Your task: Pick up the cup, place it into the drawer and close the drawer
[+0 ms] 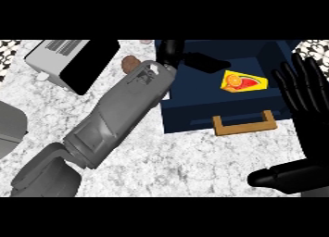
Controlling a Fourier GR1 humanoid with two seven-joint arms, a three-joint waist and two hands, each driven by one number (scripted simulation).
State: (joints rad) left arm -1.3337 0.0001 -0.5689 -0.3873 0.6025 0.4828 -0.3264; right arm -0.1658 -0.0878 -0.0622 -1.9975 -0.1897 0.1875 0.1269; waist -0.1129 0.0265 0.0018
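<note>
The cup point(245, 82), yellow with an orange and red picture on it, lies inside the open dark blue drawer point(194, 109), towards its right side. My left hand point(194, 59) reaches over the drawer's back left part, its fingers relaxed and pointing right. They end just above and left of the cup and hold nothing. My right hand point(309, 99) stands open at the view's right edge with its fingers up, beside the drawer's right side. The drawer's wooden handle point(243, 125) faces me.
A white and black toaster point(71, 62) stands at the back left of the marble counter point(180, 162). A small brown object point(130, 62) lies between the toaster and my left forearm. A grey rounded object point(4, 132) sits at the left edge.
</note>
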